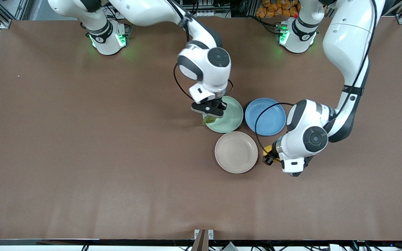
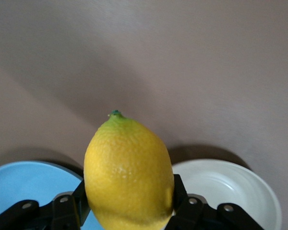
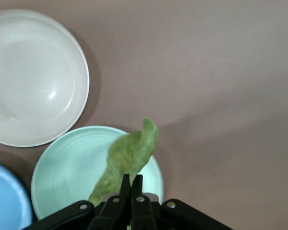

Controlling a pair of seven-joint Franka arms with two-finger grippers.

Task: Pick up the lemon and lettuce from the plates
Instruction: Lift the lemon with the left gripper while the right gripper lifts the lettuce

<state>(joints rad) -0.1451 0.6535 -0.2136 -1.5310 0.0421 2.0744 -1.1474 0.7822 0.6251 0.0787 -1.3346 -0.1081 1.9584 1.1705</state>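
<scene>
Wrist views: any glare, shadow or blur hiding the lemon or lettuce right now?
Left wrist view: the lemon is sharp and evenly lit in the left gripper, with a soft shadow on the table. Right wrist view: the lettuce hangs in focus from the right gripper over the mint plate; a small highlight on the beige plate hides nothing.
</scene>
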